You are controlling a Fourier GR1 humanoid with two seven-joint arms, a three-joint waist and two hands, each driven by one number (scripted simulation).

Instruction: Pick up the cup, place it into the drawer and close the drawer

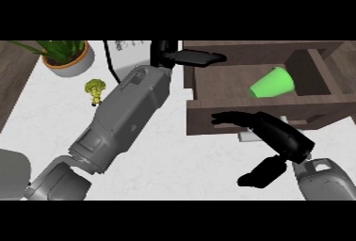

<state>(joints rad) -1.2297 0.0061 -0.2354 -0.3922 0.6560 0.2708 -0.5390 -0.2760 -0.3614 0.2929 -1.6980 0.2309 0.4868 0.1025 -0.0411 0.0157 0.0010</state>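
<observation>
Green cup (272, 84) lies on its side inside the open wooden drawer (201, 120), in its right half and clear of the walls, so what remains for you is most likely the closing push

Your right hand (278, 136) sits at the drawer's front panel, fingers (230, 116) relaxed and stretched along the front edge, grasping nothing. Set the palm flat against the panel near its middle, not toward the right corner, and push straight away from you so the drawer runs square and does not skew on its slides. Go gently: the cup lies loose and will probably roll if the drawer stops hard

Your left hand (198, 57) reaches over the drawer's back left corner, fingers straight and released, holding nothing. Draw it back toward the counter's left side before you push, or it may be caught between the drawer wall and the frame behind

The white counter (173, 160) gives you open room along its front edge, below the panel. Your left forearm (125, 122) crosses the counter's middle on a slant, just beside the drawer's left wall. The potted plant (66, 54) at the far left corner and the small broccoli (95, 90) near it stand well apart from the drawer's path
</observation>
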